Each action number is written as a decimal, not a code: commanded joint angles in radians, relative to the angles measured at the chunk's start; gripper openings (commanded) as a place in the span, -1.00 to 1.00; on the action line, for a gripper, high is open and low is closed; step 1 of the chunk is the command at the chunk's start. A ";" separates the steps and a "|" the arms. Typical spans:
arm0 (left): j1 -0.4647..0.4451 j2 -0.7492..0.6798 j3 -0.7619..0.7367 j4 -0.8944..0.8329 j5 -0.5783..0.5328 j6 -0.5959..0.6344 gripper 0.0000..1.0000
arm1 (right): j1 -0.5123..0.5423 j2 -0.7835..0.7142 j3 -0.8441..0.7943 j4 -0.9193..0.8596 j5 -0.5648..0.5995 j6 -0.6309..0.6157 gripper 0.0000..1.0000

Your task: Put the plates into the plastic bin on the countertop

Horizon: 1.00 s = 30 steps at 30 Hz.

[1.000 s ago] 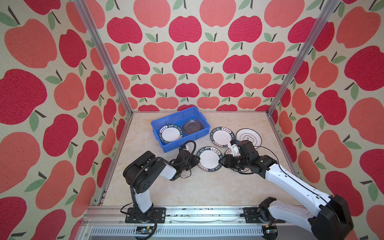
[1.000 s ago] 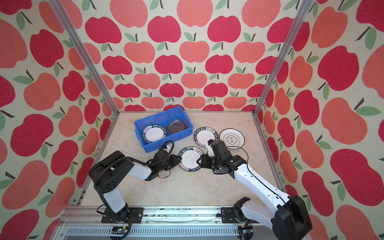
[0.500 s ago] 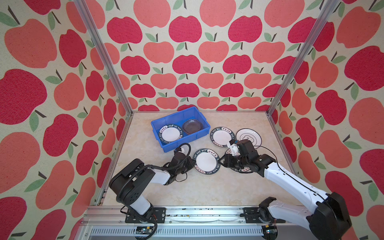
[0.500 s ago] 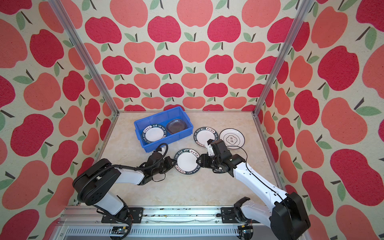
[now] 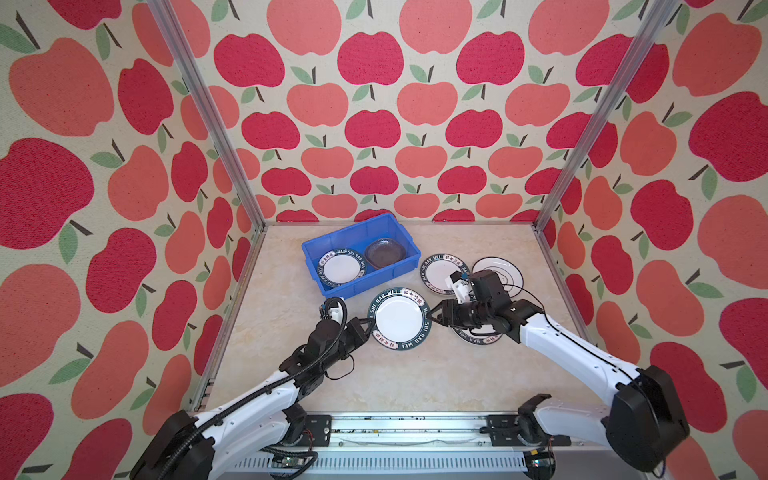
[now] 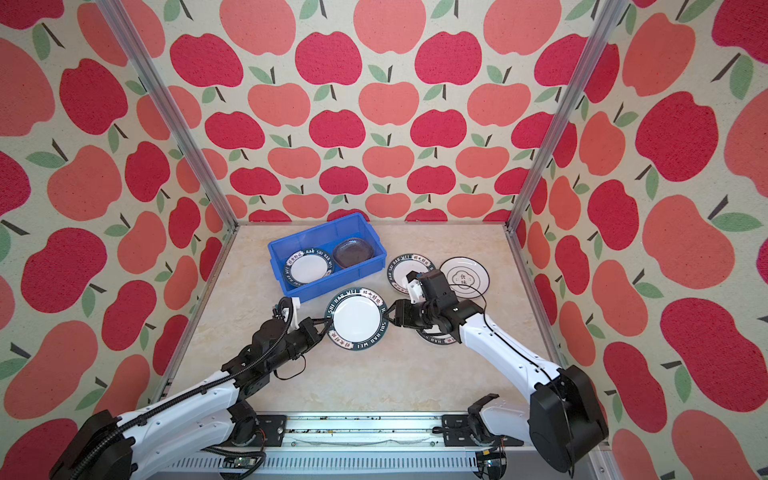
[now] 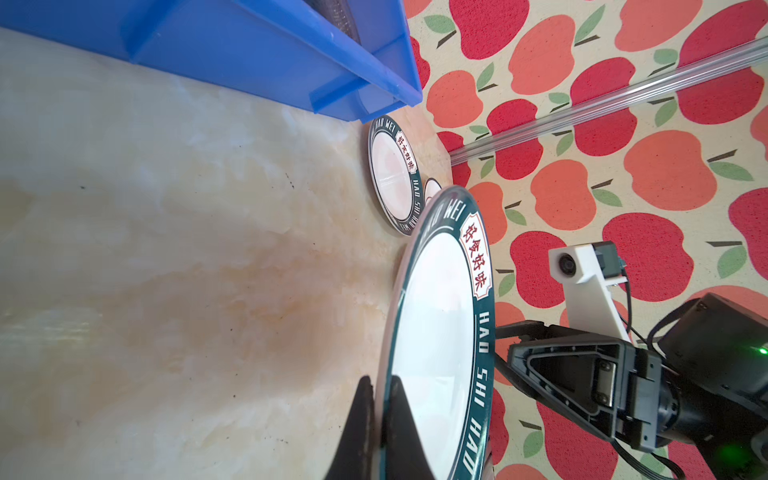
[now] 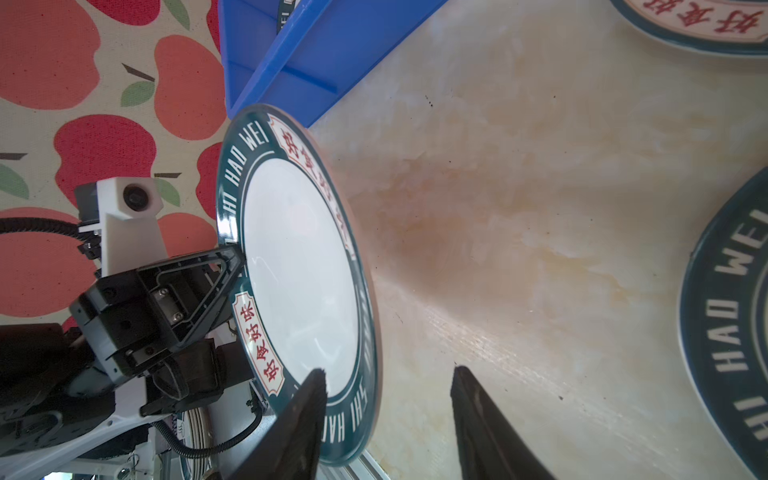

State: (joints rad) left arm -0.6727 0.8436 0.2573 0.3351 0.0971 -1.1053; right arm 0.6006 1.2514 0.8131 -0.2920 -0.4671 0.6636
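apple-print walls [image 5: 374,124] with a woven-looking texture, in red, coral and green, close in three sides, with aluminium rails [image 5: 199,108] at the corners. the tabletop [image 5: 415,386] is smooth, cream and marble-veined. the left arm [image 5: 257,395] and the right arm [image 5: 561,340], white with black joints, reach in from the near edge and meet in the middle. the plastic bin [image 5: 351,233], bright blue and rectangular with a lipped rim, sits askew towards the back left; in it lie a round white binned plate [image 5: 340,268] with a dark-green lettered rim and, beside it, a greyish translucent rounded-square glass plate [image 5: 384,252]. just in front of the bin the held plate [image 5: 399,319], glossy with the same lettered rim, hangs clear of the tabletop, its face tipped towards the near edge: the left jaws pinch its rim on one side, and the right jaws stand spread at the opposite side, the rim lying in the gap between them; whether they touch it i cannot tell. to the right, on the tabletop, lie a second lettered plate [image 5: 440,272], a ringed plate [image 5: 505,268] with thin black lines and, partly under the right arm, a third lettered plate [image 5: 478,338].
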 commanded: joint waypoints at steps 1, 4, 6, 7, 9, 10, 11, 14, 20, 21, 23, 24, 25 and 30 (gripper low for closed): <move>0.020 -0.078 -0.022 -0.084 -0.029 0.009 -1.00 | 0.014 0.029 0.011 0.112 -0.097 0.044 -0.02; 0.031 -0.130 -0.039 -0.106 -0.035 0.004 -1.00 | 0.031 0.064 0.045 0.113 -0.102 0.039 -0.08; 0.038 -0.148 -0.038 -0.122 -0.028 0.005 -1.00 | 0.043 0.090 0.064 0.126 -0.108 0.038 -0.15; 0.040 -0.155 -0.038 -0.132 -0.027 0.004 -1.00 | 0.046 0.102 0.073 0.128 -0.110 0.037 -0.24; 0.042 -0.165 -0.040 -0.136 -0.027 0.005 -1.00 | 0.058 0.133 0.092 0.128 -0.116 0.034 -0.34; 0.042 -0.170 -0.040 -0.140 -0.029 0.005 -1.00 | 0.062 0.145 0.097 0.131 -0.120 0.034 -0.35; 0.043 -0.174 -0.042 -0.141 -0.029 0.007 -1.00 | 0.068 0.155 0.102 0.134 -0.118 0.034 -0.35; 0.046 -0.190 -0.048 -0.143 -0.034 0.004 -1.00 | 0.075 0.179 0.109 0.134 -0.110 0.036 -0.35; 0.058 -0.212 -0.044 -0.166 -0.027 0.004 -1.00 | 0.085 0.202 0.112 0.154 -0.114 0.042 -0.47; 0.062 -0.212 -0.044 -0.169 -0.023 0.001 -1.00 | 0.088 0.208 0.118 0.152 -0.114 0.042 -0.71; 0.069 -0.210 -0.044 -0.172 -0.017 0.000 -1.00 | 0.094 0.220 0.132 0.149 -0.114 0.042 -1.00; 0.071 -0.209 -0.044 -0.175 -0.017 -0.004 -1.00 | 0.097 0.226 0.140 0.151 -0.114 0.041 -1.00; 0.077 -0.206 -0.044 -0.174 -0.014 -0.005 -1.00 | 0.100 0.232 0.151 0.149 -0.114 0.039 -1.00; 0.129 -0.221 -0.027 -0.236 -0.005 -0.005 -0.68 | 0.114 0.288 0.250 0.139 -0.109 0.030 -1.00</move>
State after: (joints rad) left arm -0.5621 0.6357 0.2138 0.1490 0.0753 -1.1355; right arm 0.6876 1.5112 0.9810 -0.1658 -0.5659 0.7055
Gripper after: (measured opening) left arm 0.076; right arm 0.069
